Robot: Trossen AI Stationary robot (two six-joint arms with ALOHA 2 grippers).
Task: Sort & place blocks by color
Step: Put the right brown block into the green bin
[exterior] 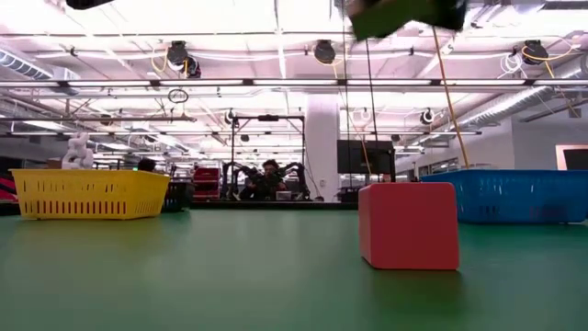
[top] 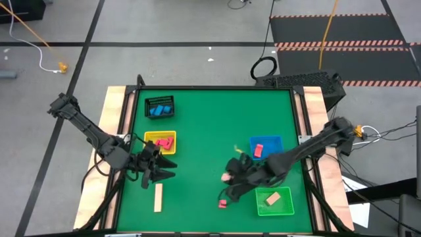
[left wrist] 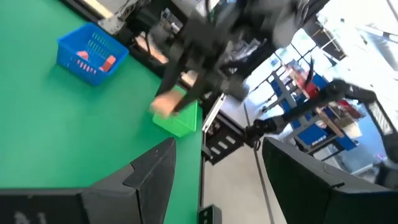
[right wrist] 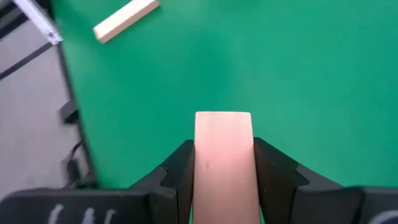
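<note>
While my right gripper (right wrist: 224, 165) is clenching a pale pink block (right wrist: 223, 163) between its jaws, hovering over the near-middle of the green counter (top: 204, 125), I am judging how this piece is handling: it looks like plain wood, stiff and light, with flat smooth faces that could slide if the squeeze slackens, so I am taking it across two opposite flat sides near its middle, as the right wrist view shows. My left gripper (top: 158, 168) is waiting over the near-left of the counter, just near of the yellow tray (top: 150, 138), with its jaws standing apart and nothing between them. Counting what I am seeing from above: one pink block in my right jaws, one small red cube (top: 222, 203) lying loose on the counter near the green tray (top: 289, 209), and one long tan bar (top: 158, 197) lying loose at the near left. Red pieces (top: 164, 141) are sitting in the yellow tray, three as far as I can tell; one red block (top: 258, 150) is lying in the blue tray (top: 276, 141); one tan block (top: 273, 197) is resting in the green tray; blue pieces (top: 158, 110) are filling the black wire basket (top: 160, 100) at the far left, too crowded to count. Three trays and one basket are standing out.
</note>
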